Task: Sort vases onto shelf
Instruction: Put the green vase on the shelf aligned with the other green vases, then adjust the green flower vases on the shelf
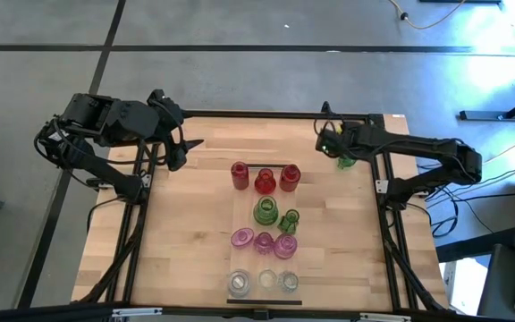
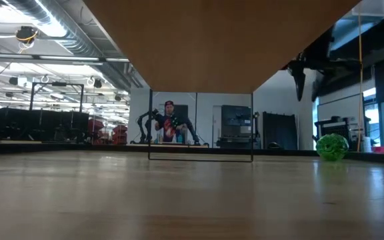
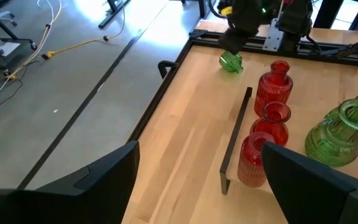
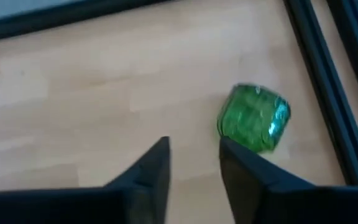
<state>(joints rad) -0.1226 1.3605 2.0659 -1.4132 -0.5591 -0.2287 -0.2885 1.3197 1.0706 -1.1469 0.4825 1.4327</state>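
Risk lies upper right in the high view: our right fingers (image 4: 194, 163), slightly parted and empty, could knock the green vase (image 4: 253, 117) off the desk (image 1: 186, 224) edge; left fingers (image 3: 197, 180) spread, empty.

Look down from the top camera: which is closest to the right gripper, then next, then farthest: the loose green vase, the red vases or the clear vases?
From the right gripper:
1. Loose green vase: right beside it, off the shelf, near the table's right edge.
2. Red vases: at the shelf's near end.
3. Clear vases: at the shelf's far end.
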